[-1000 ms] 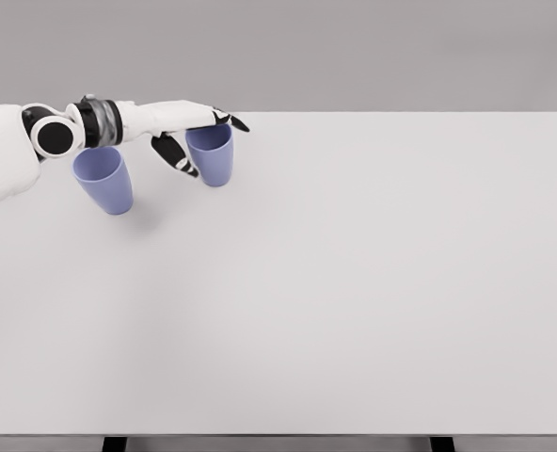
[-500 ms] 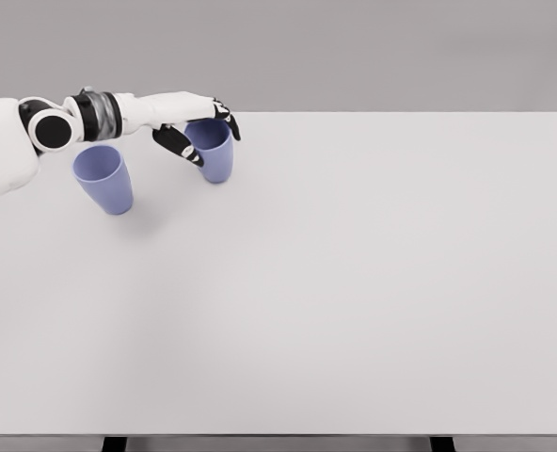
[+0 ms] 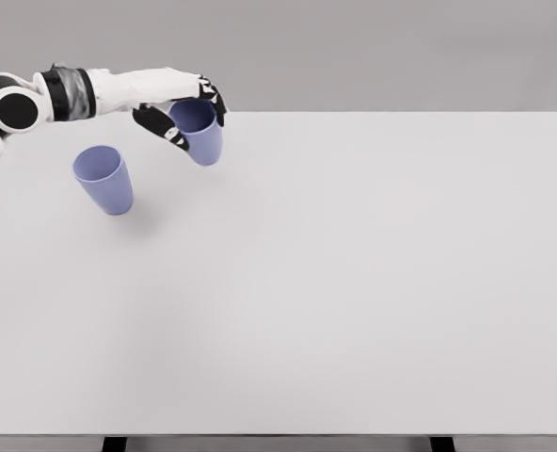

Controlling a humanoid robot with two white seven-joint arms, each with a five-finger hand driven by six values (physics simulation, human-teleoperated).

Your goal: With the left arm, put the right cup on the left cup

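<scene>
We've got the right cup (image 3: pixel 198 131) near the table's (image 3: pixel 354 282) far left edge, gripped by our left hand (image 3: pixel 177 105), fingers wrapped around it. At its eight o'clock, the left cup (image 3: pixel 103 179) stands apart.

Left hand (image 3: pixel 180 104) curled, gripping
</scene>
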